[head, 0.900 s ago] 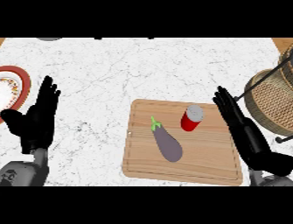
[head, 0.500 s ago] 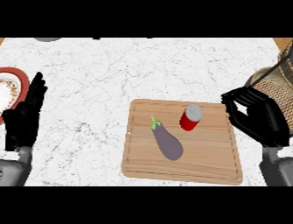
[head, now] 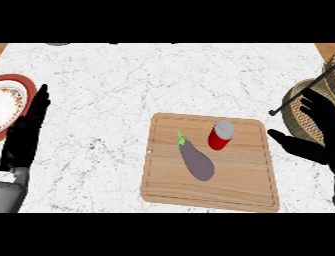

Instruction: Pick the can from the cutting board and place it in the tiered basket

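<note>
White marble counter [head: 126, 85] is filling most of the frame, with strips of wood showing at the upper corners. Right of centre, a wooden cutting board [head: 236, 185] is lying flat on it. The red can [head: 221, 135] with its silver top is standing upright on the board's upper part, and a purple eggplant [head: 197, 161] with a green stem is lying just beside it, to its lower left. At the right edge, the woven tiered basket [head: 300, 112] with its dark wire frame is sitting partly out of frame. The right hand [head: 332, 137] is hovering in front of the basket, right of the board, fingers spread open and thumb pointing toward the can, holding nothing. At the left edge, the left hand [head: 24, 137] is resting with fingers straight, beside a red-rimmed patterned plate [head: 22, 87].
</note>
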Robot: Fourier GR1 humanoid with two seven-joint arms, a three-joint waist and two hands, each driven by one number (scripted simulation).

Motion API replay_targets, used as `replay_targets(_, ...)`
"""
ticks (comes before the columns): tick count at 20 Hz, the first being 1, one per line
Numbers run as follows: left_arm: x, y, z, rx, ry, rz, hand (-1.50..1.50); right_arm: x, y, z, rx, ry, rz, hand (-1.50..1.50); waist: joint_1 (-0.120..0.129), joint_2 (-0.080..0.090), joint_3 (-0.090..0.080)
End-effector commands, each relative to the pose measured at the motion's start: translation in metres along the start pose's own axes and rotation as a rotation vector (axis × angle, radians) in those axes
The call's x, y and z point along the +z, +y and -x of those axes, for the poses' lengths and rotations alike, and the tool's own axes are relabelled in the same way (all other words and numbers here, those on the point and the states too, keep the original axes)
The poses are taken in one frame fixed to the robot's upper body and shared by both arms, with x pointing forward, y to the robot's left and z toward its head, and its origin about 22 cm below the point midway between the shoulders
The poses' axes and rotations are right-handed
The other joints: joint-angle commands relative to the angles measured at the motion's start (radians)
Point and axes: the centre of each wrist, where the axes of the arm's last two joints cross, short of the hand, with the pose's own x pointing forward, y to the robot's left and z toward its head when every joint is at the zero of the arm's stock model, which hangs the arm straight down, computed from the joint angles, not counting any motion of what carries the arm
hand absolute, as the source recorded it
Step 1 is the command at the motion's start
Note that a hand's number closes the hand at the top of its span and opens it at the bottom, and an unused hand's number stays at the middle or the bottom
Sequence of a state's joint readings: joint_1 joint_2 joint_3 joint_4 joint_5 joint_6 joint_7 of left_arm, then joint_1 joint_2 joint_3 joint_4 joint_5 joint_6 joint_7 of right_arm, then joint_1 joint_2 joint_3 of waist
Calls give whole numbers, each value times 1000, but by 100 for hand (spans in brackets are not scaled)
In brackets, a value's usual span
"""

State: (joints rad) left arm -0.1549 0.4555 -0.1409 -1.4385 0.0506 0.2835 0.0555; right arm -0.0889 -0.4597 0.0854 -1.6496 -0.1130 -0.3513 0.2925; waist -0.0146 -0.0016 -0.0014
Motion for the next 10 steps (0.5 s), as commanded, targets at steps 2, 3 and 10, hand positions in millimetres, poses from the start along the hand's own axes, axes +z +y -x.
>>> replay_targets(2,-7,-4,-6,-6,-15,-7,0,-2,-25,-47,271,72,-178,-150,6,-1,-2)
replay_targets(3,2,-3,3,-6,3,24,0,3,-17,-48,362,80,-229,-150,17,-2,-3)
replay_targets(10,-9,-4,-6,0,-15,34,0,-17,-5,-121,596,170,-396,-150,40,5,-1)
